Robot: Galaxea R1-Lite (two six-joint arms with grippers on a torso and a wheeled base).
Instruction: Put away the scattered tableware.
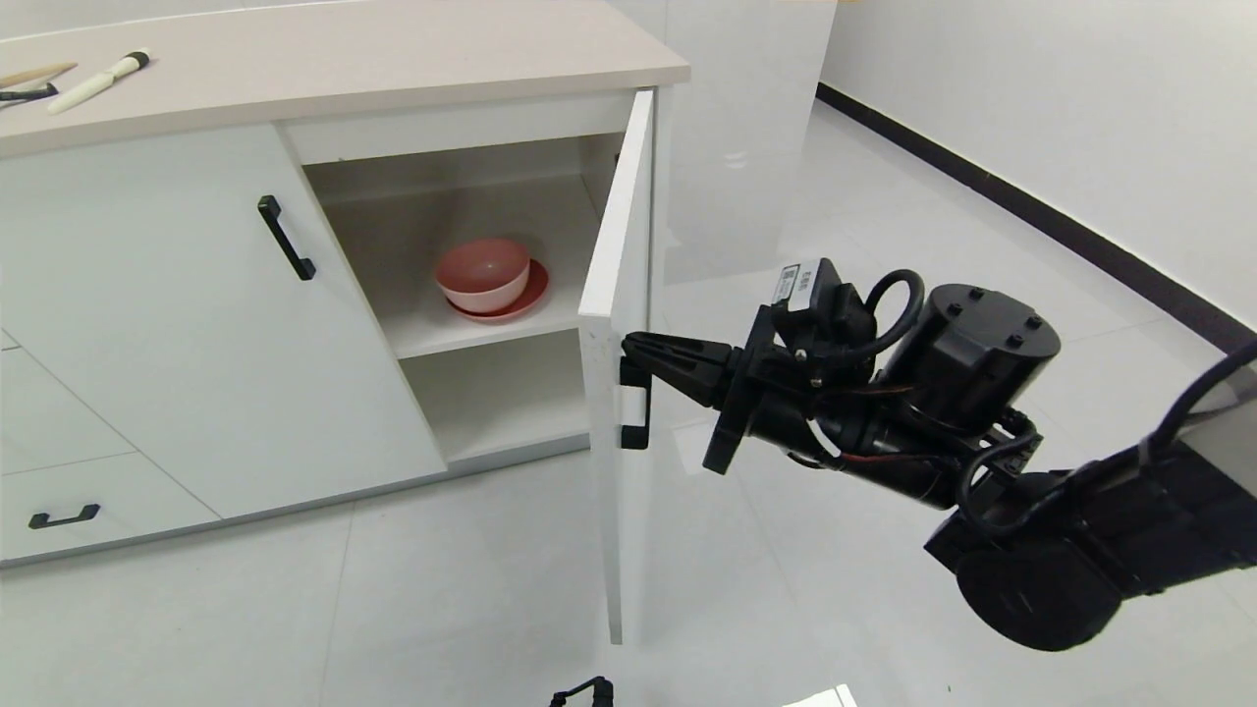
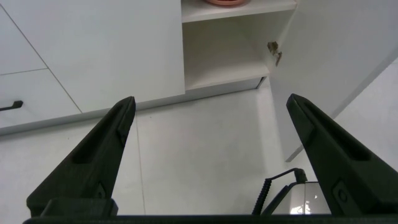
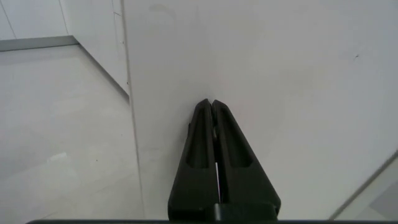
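one steady push beside the black handle (image 1: 636, 403) is called for from the right gripper (image 1: 633, 346), fingers pressed together, to shut the cabinet door (image 1: 614, 295); the left gripper (image 2: 211, 102) is spread.

Cabinet door (image 1: 614, 245) was smooth matt white laminate, door handle (image 1: 286, 239) matt black. Floor (image 1: 471, 589) was glossy, reflective tile. Bowl (image 1: 483, 273) looked glossy pink plastic; right end effector (image 1: 630, 347) matt black plastic.

Black skirting strip (image 1: 1031, 211) runs along the white floor (image 1: 471, 609).
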